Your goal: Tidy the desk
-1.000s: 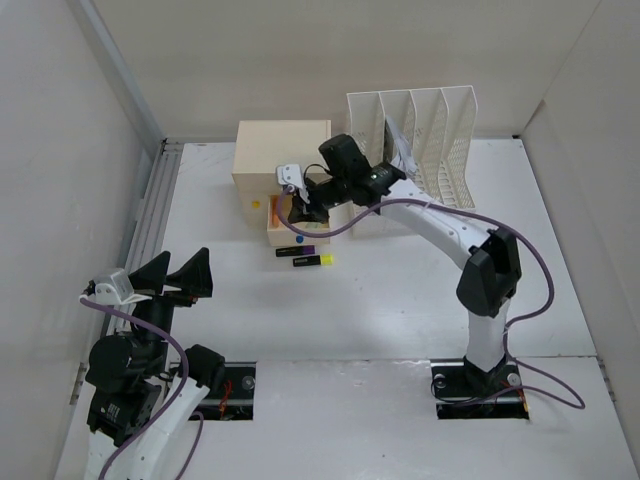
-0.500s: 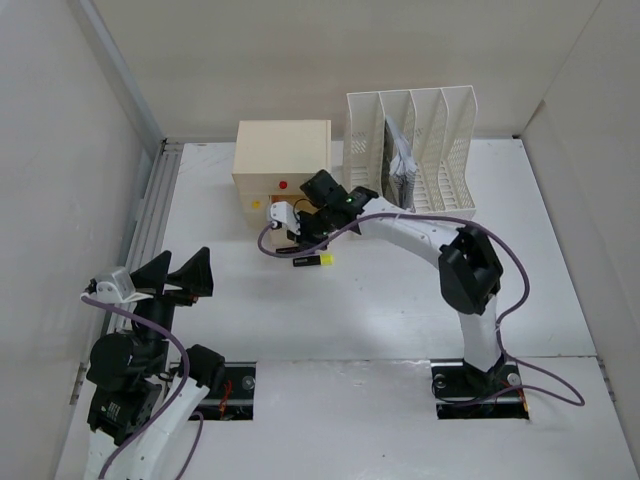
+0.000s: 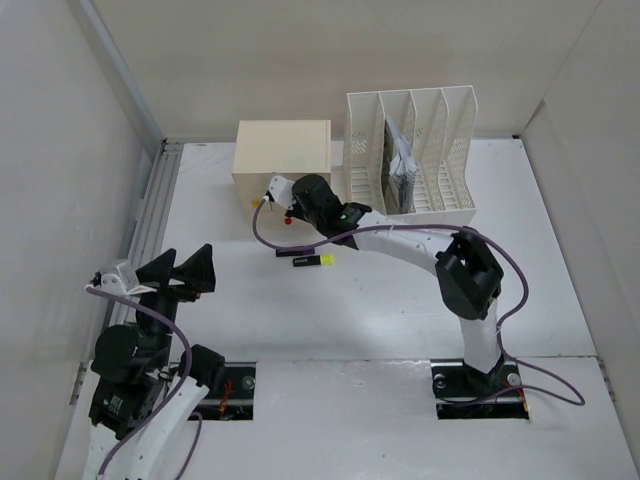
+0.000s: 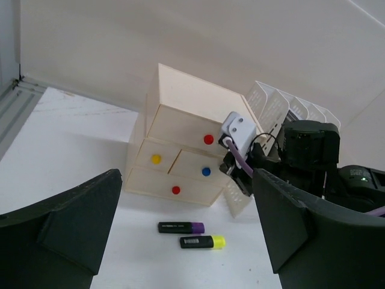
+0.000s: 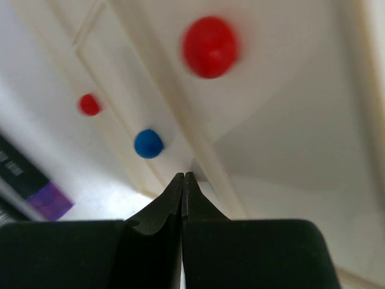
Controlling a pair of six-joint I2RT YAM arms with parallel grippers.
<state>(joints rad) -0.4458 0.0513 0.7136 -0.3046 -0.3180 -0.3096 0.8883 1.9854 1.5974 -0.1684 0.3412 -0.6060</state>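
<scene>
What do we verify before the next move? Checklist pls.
1. Box drawers shut: ok, all four fronts look flush.
2. Right gripper shut and empty: ok. Its tips are near the blue knob; contact with the box: cannot tell.
3. Left gripper open and empty: ok.
4. Highlighters stowed: not ok. The purple highlighter and yellow highlighter lie on the desk in front of the box.

Bright, even light, soft shadows on the desk (image 3: 380, 310); right wrist view blurs the red knob (image 5: 209, 47)
</scene>
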